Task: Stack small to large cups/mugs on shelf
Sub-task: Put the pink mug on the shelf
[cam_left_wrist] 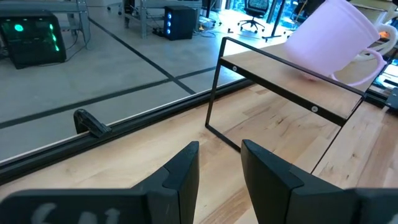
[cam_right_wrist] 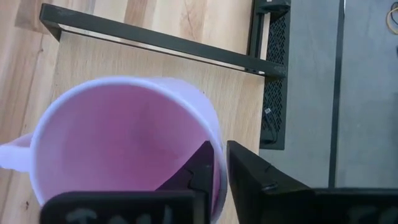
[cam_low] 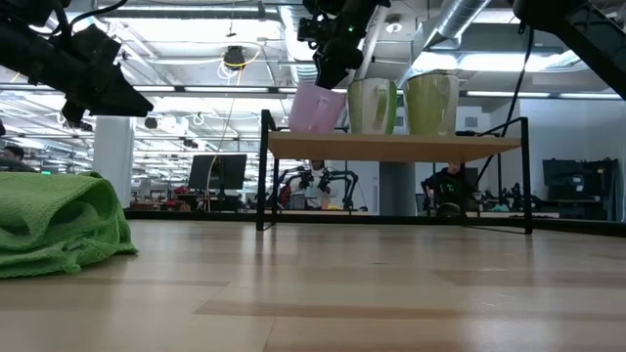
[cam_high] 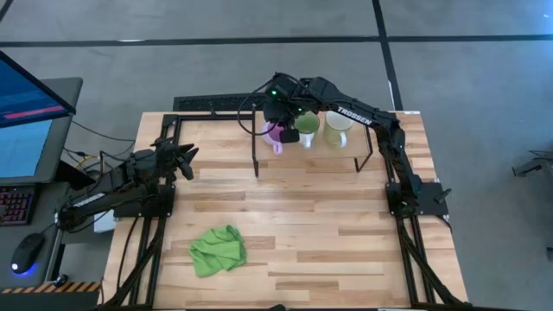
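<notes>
On the shelf (cam_high: 320, 154) stand a green mug (cam_high: 307, 128) and a cream mug (cam_high: 337, 130), both upright on their bases. At the shelf's left end a lilac mug (cam_low: 315, 108) sits tilted, with my right gripper (cam_right_wrist: 217, 149) shut on its rim from above. Its white-lilac handle (cam_left_wrist: 367, 68) points toward the table's near side. My left gripper (cam_left_wrist: 217, 152) waits open at the table's left edge (cam_high: 186, 160) with nothing between its fingers. My right gripper has the lilac mug's rim (cam_right_wrist: 214, 134) between its fingers, one finger (cam_right_wrist: 196, 171) inside the cup and the other outside, on the side away from the handle. The fingers slant down from above. The mug is tilted, its bottom at the shelf board (cam_low: 391, 147).
A crumpled green cloth (cam_high: 218, 250) lies near the table's front left. The shelf stands on thin black legs (cam_left_wrist: 214, 93) at the table's far middle. A desk with a screen and a mouse stands off the table's left side.
</notes>
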You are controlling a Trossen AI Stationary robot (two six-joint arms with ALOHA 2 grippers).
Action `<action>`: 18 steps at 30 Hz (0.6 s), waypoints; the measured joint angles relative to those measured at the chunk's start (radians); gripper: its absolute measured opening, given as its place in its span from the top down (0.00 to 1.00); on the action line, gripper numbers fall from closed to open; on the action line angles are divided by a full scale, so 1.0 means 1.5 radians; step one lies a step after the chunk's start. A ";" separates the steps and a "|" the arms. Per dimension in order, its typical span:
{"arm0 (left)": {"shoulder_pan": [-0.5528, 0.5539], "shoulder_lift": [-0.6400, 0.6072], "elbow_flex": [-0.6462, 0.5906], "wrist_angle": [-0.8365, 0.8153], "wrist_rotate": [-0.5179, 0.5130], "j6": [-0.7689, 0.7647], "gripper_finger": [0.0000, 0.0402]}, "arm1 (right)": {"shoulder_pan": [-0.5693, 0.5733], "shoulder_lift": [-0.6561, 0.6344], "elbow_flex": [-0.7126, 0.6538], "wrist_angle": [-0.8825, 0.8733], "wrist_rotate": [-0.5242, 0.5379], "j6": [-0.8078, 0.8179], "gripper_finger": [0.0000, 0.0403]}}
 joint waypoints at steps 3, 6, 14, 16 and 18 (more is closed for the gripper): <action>0.000 0.000 0.000 0.000 0.000 0.000 0.73 | 0.000 0.000 0.000 0.001 0.000 0.000 0.79; 0.000 0.000 0.000 0.000 0.000 0.000 0.73 | 0.000 0.000 0.000 0.001 0.000 0.000 0.76; 0.000 0.000 0.000 0.000 0.000 0.000 0.73 | 0.000 0.000 0.000 0.010 0.002 -0.001 0.75; 0.000 0.000 0.000 0.000 0.000 0.000 0.73 | 0.000 0.000 0.000 0.020 0.002 -0.005 0.74; 0.000 0.000 0.000 0.000 0.000 0.000 0.73 | 0.000 0.000 0.000 0.028 0.002 -0.007 0.74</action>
